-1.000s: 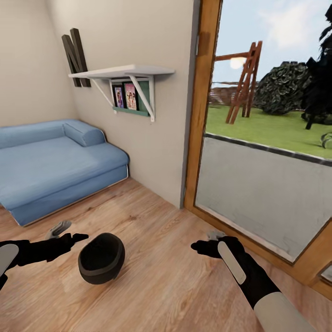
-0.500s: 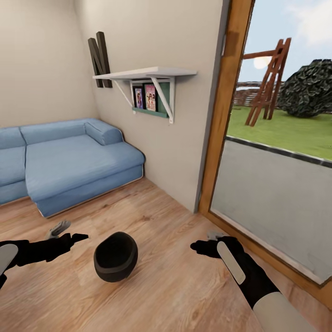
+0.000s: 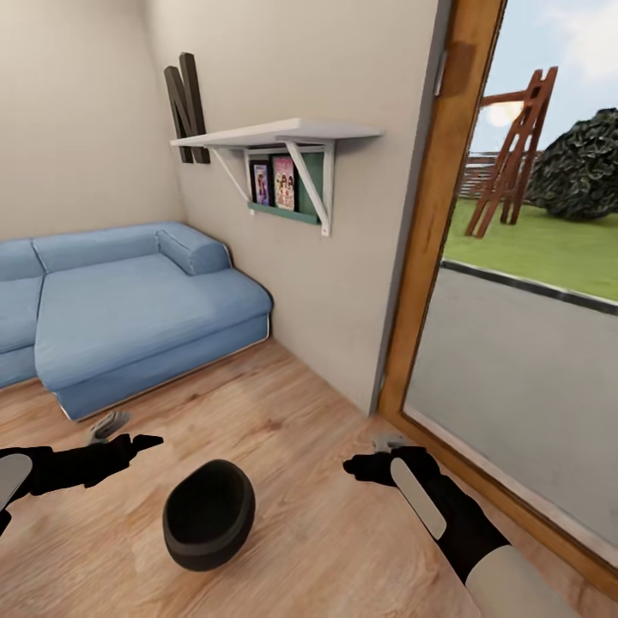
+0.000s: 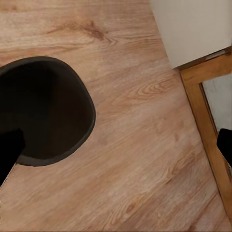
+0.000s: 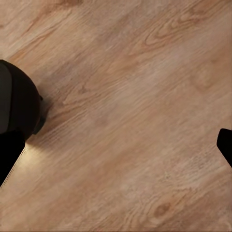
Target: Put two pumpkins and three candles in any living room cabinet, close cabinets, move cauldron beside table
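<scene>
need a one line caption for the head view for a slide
Black cauldron on the wood floor between the left gripper and right gripper, blue sofa behind, glass door at right.

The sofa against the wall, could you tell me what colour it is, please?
Light blue all over; the sofa shows best in the head view.

Both arms matte black, rounded casings. Pale grey oblong inlay along each forearm; right arm turns light grey toward elbow. Left claw: both fingers black. Right claw: black.
</scene>
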